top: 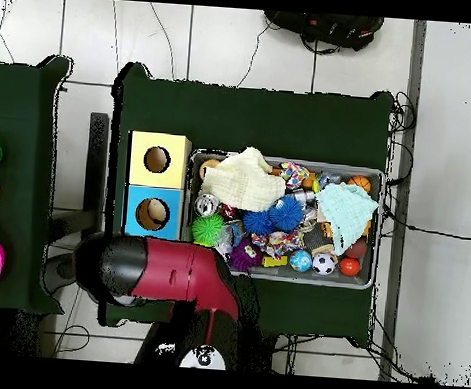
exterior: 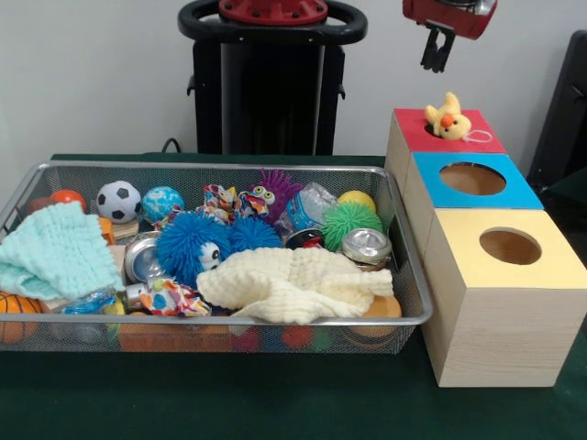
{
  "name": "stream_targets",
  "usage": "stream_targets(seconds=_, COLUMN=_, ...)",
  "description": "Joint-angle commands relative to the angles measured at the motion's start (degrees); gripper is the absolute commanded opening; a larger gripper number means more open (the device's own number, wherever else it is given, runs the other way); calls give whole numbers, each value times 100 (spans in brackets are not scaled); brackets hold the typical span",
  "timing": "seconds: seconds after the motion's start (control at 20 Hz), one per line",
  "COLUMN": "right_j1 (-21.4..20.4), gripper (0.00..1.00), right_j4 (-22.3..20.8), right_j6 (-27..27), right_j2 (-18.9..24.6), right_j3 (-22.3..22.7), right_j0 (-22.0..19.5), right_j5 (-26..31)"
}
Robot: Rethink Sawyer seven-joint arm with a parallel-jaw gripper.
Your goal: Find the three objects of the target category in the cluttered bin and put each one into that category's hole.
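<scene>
The wire-mesh bin (exterior: 229,323) sits on the green table, full of toys; it also shows in the overhead view (top: 380,228). My gripper (exterior: 437,53) hangs closed and empty above the red-topped box (exterior: 463,141). A yellow chick plush (exterior: 448,119) sits in that box's hole, sticking out. In the overhead view my red arm (top: 164,273) covers the red box and hides the gripper. In the bin lie blue fuzzy balls (exterior: 188,246), a purple fuzzy toy (exterior: 273,191), a green spiky ball (exterior: 350,220), a soccer ball (exterior: 118,201) and a cream cloth (exterior: 293,284).
A blue-topped box (exterior: 518,191) and a yellow-topped box (exterior: 550,264) stand in a row with the red one, right of the bin. A mint cloth (exterior: 50,252), a basketball (exterior: 14,316) and a metal tin (exterior: 366,246) also lie in the bin.
</scene>
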Motion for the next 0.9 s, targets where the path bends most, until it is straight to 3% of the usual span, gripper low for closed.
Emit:
stream_targets(seconds=0.05, right_j1=278, gripper=0, right_j4=10, right_j6=412, right_j2=543, right_j3=-19, right_j0=-41, right_j5=-376)
stream_targets(seconds=0.3, right_j1=746, gripper=0, right_j4=-4, right_j6=907, right_j2=475, right_j3=-327, right_j0=248, right_j5=-706)
stream_targets(seconds=0.9, right_j1=943, gripper=0, right_j4=126, right_j6=864, right_j2=384, right_j3=-526, right_j0=321, right_j5=-686)
